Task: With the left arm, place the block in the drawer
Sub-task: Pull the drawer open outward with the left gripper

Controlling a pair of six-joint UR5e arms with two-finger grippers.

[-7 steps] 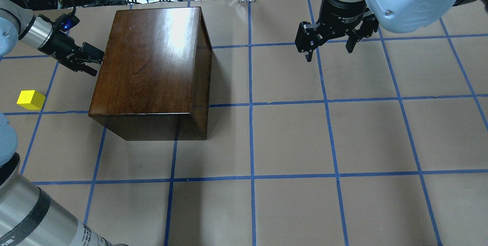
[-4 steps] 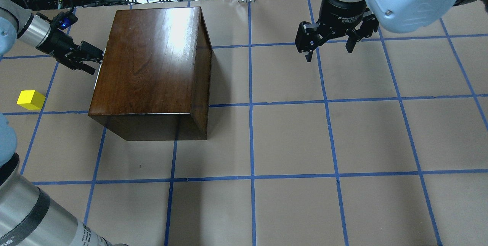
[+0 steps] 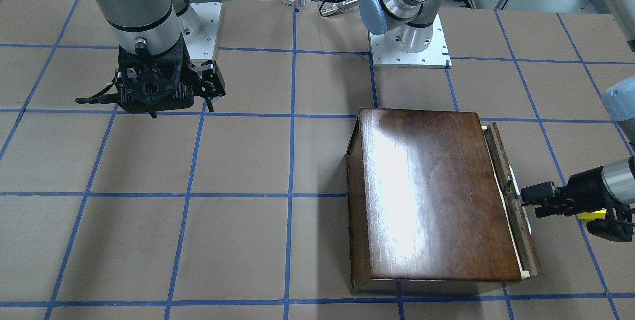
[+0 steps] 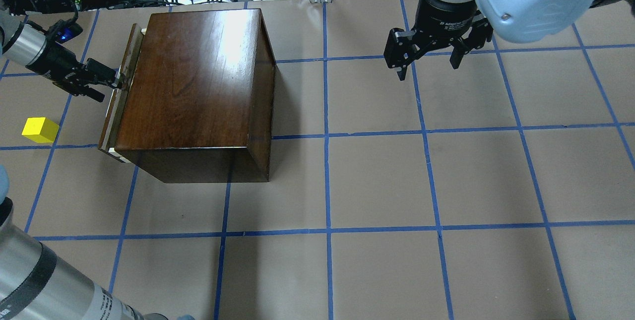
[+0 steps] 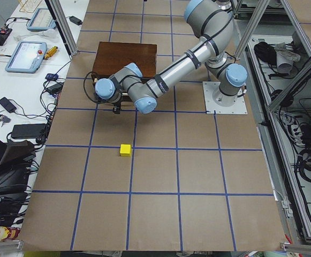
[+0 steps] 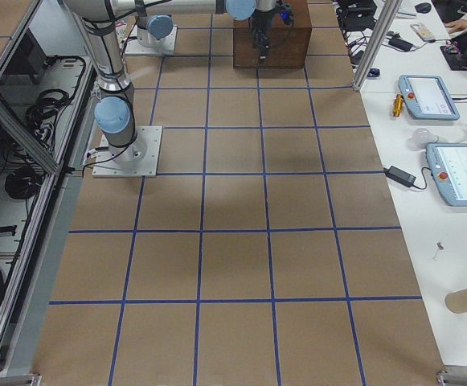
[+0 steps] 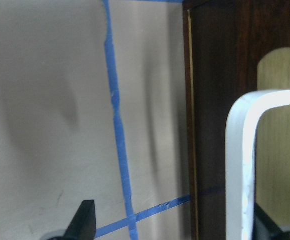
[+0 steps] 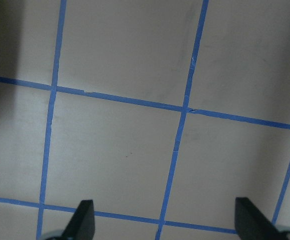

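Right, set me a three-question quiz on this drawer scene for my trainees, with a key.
1. True or false: the block rests on the table, outside the drawer.
2. Which gripper is at the drawer's handle? A. left B. right C. neither
3. Fill in: the jaws of the right gripper stand ___ above the table.
Key: 1 true; 2 A, the left gripper; 3 open.
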